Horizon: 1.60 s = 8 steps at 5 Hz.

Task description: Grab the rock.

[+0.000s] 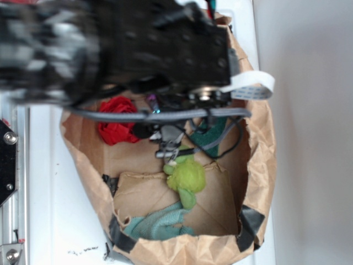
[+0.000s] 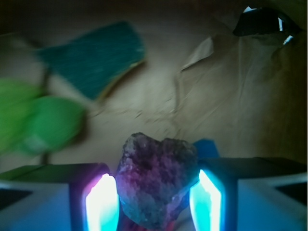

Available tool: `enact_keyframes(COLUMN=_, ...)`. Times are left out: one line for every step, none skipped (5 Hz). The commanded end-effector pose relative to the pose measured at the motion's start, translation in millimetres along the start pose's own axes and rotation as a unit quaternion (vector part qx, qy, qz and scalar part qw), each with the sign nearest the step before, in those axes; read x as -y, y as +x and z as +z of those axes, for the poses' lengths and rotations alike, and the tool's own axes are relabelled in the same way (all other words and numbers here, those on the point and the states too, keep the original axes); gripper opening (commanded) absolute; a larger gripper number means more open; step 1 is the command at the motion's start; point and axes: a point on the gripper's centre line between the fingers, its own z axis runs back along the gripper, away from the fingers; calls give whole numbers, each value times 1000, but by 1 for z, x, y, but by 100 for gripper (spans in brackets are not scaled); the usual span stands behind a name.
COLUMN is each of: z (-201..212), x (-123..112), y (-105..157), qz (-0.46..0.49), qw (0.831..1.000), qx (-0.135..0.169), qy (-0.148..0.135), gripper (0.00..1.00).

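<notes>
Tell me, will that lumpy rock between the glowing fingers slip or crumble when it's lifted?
The rock looks hard and solid, so it probably won't bend or crumble, and may be heavy for its size. Its rough, jagged surface should grip the fingers rather than slide. Being uneven, it might twist slightly in the gripper if only its bumps touch.

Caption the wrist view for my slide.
Wrist view: the hand grips the rock between its glowing fingers above a brown paper floor.

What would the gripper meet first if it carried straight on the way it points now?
The rock, already between the jaws of the gripper. Beyond it, probably the brown paper floor, though depth is unclear.
</notes>
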Motion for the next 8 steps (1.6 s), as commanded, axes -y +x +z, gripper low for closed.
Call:
enact_keyframes(z=51, x=3, y=-1, qz=-1, qw=998, qx=43, qy=-40, gripper=0)
enact_keyframes(z=68, x=6, y=4, qz=7, qw=997, qx=50, qy=-59, gripper=0)
enact_keyframes(z=78, x=12, y=7, qz=12, qw=997, qx=54, qy=-61, gripper=0)
enact_keyframes(z=84, x=17, y=6, qz=11, qw=996, qx=58, qy=-66, gripper=0)
enact_keyframes(z=85, x=17, y=4, qz=11, qw=996, qx=62, qy=-66, gripper=0)
enact_keyframes(z=85, x=18, y=2, qz=11, qw=995, qx=70, qy=-69, gripper=0)
enact_keyframes(z=84, x=18, y=3, qz=15, qw=995, qx=74, qy=-70, gripper=0)
enact_keyframes(z=81, x=20, y=7, qz=15, qw=995, qx=77, qy=-59, gripper=0)
